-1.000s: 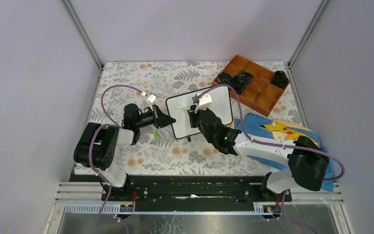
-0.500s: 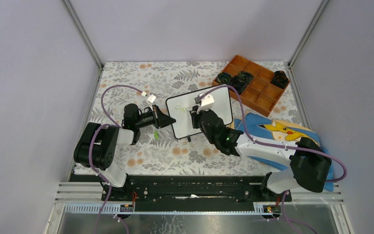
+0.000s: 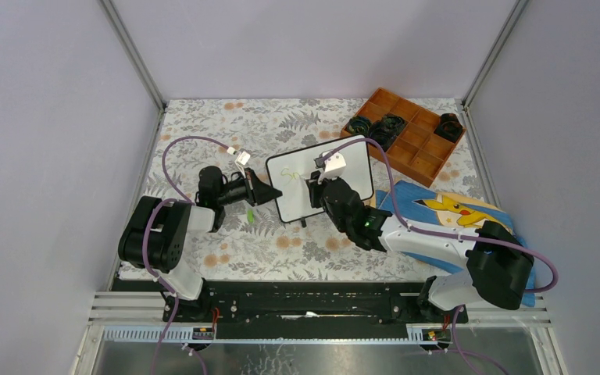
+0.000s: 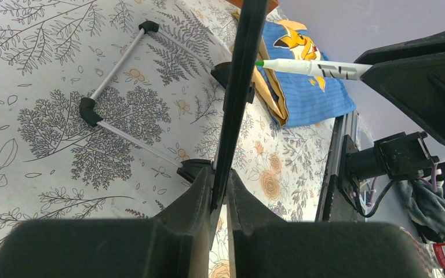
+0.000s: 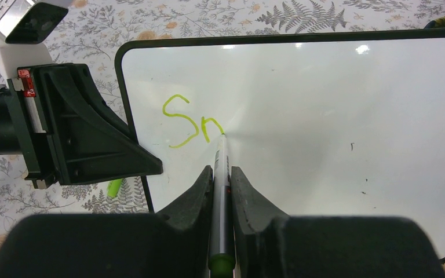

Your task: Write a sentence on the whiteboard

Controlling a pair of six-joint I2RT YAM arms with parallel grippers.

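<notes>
The whiteboard [image 3: 355, 176] stands tilted at mid-table, and my left gripper [image 3: 269, 191] is shut on its left edge. From the left wrist the whiteboard [image 4: 240, 87] shows edge-on between the jaws of my left gripper [image 4: 221, 176]. My right gripper [image 5: 222, 171] is shut on a green-tipped marker [image 5: 222, 156], whose tip touches the whiteboard [image 5: 336, 116]. The sentence [image 5: 191, 123] reads "Sn" in green at the board's upper left. The marker [image 4: 318, 68] also shows in the left wrist view, pressed to the board.
A wooden compartment tray [image 3: 414, 148] holding black items sits at the back right. A blue Pikachu cloth [image 3: 445, 211] lies under the right arm. A green marker cap [image 3: 249, 213] lies on the floral tablecloth below the left gripper. The board's wire stand [image 4: 116, 63] rests behind it.
The green writing has grown from a first stroke to "Sn". My right gripper has shifted slightly right along the board. The left gripper has stayed put.
</notes>
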